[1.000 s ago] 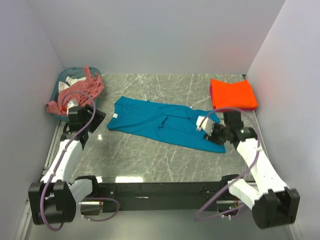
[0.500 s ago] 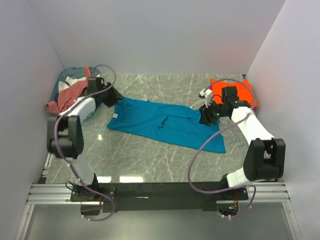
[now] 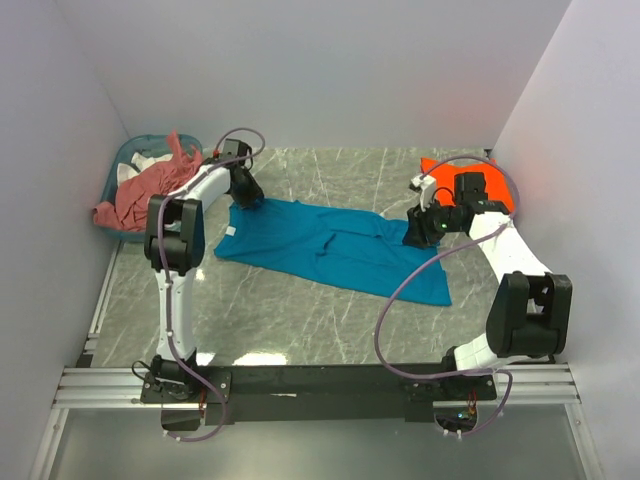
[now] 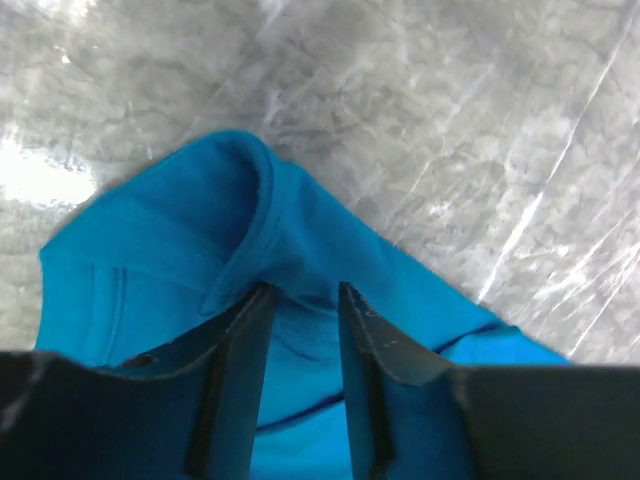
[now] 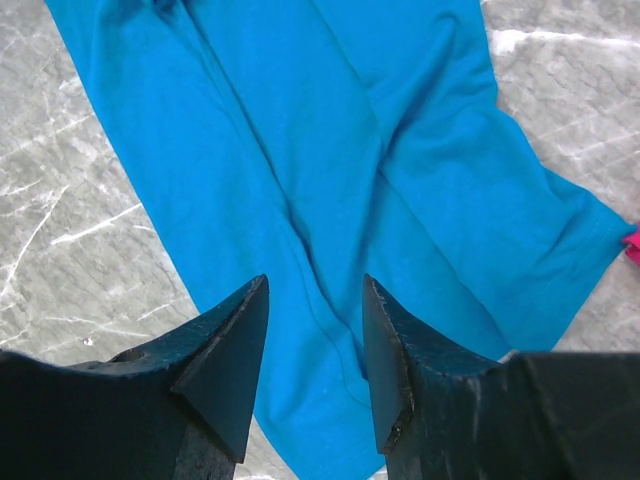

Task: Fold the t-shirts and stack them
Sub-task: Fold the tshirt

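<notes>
The blue shirt (image 3: 330, 250) lies spread out mid-surface (image 3: 300, 320), with bare room along its near edge. The orange shirt (image 3: 498, 192) sits far right. The pink shirt (image 3: 140, 195) is in the basket (image 3: 125, 160).

Only the wrist views show the gaps. The left gripper (image 4: 300, 300) is slightly apart around a fold. The right gripper (image 5: 312, 295) is apart over flat blue cloth, holding nothing.

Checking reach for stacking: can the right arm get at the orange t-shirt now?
Likely yes: the orange t-shirt lies just beside the right gripper, nothing between them, and its jaws stand open, empty.
</notes>
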